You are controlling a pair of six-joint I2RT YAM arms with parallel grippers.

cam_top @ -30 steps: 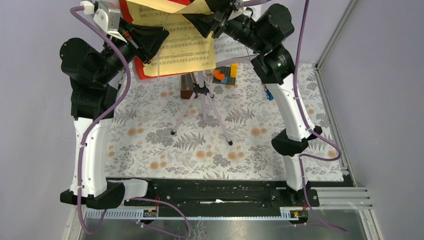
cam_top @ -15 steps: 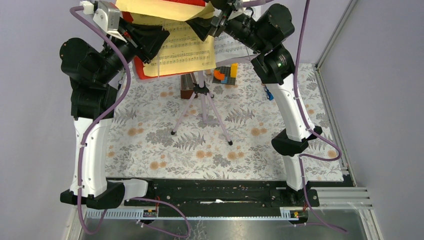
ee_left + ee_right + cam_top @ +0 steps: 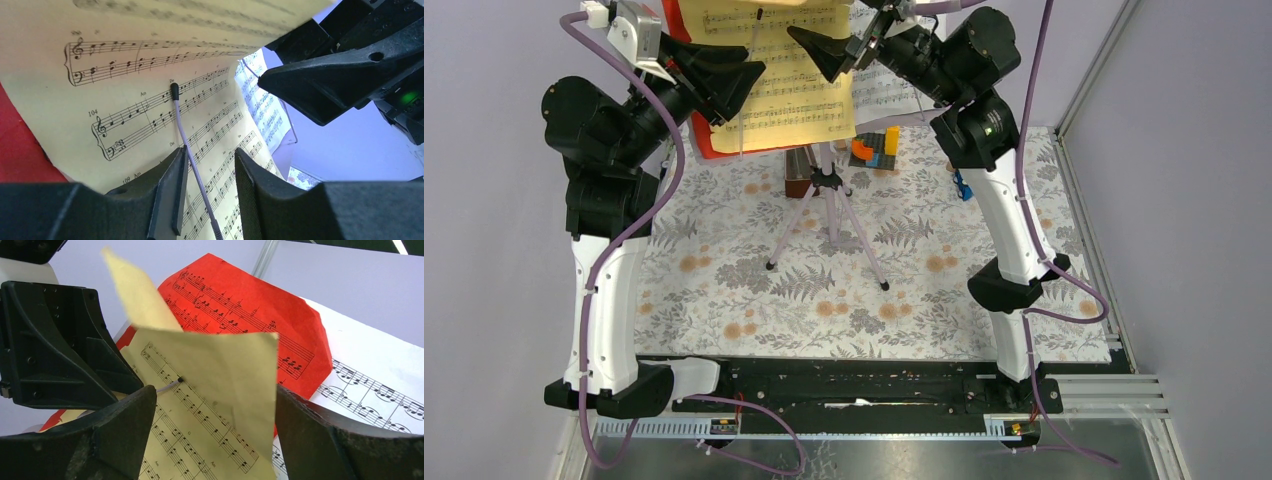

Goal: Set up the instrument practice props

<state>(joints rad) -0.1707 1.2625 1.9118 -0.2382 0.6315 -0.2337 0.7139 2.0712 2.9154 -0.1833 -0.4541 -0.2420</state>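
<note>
**Three sheets up on the stand, both claws slack**

Three sheets sit high at the far end of the table, above the tripod (image 3: 829, 215). The yellow page (image 3: 794, 95) is in front, the red page (image 3: 709, 140) behind it to the left, and the white page (image 3: 884, 95) to the right. We cannot see the stand's own panel (the paper covers it).

The thin wire arm (image 3: 181, 130) lies across the yellow page, presumably to pin it flat.

Left claw (image 3: 207, 170): the fingers are apart with the wire running loose between them, gripping nothing. Right claw (image 3: 212, 400): spread wide in front of the yellow page, also gripping nothing.

The top corner of the yellow page curls forward. We judge the page is resting on the ledge and wire alone, and the curl could let it slide.

The toy blocks (image 3: 876, 148) stand beyond the tripod, not involved.
</note>
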